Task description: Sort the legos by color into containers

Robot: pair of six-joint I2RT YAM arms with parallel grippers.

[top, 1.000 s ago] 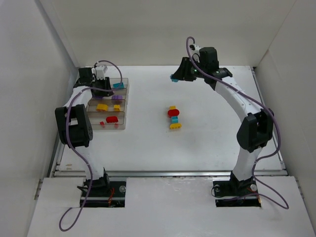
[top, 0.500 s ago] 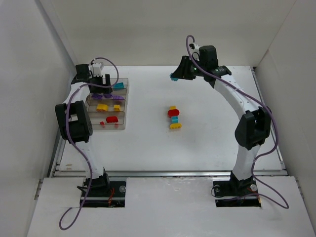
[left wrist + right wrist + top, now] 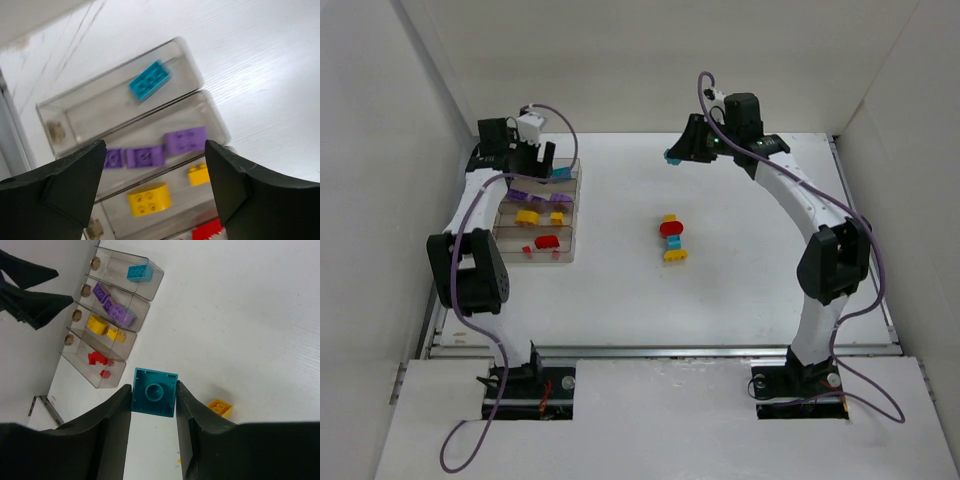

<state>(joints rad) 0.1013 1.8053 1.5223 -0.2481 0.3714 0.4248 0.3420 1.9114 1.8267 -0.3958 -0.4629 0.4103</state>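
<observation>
The smoke-tinted organizer [image 3: 572, 215] [image 3: 90, 107] [image 3: 152, 284] lies at the far left, its compartments holding legos by color. A teal brick [image 3: 560, 173] [image 3: 150, 80] lies in the far one. Then come purple bricks [image 3: 186, 140], yellow bricks [image 3: 148, 198] and red ones [image 3: 207, 231]. My left gripper [image 3: 535, 160] [image 3: 155, 165] hangs open and empty above the organizer. My right gripper [image 3: 680, 152] [image 3: 154, 397] is shut on a square teal brick [image 3: 673, 157] [image 3: 154, 392], held in the air over the far middle of the table.
A short row of loose legos lies mid-table: yellow [image 3: 669, 218], red [image 3: 671, 228], teal [image 3: 673, 243] and yellow [image 3: 675, 255]. One yellow brick [image 3: 219, 407] shows below my right fingers. White walls close in the left, far and right sides.
My left gripper opened beside the purple bricks in the second-farthest compartment and drew back upward. The right arm with its teal brick has barely shifted.
</observation>
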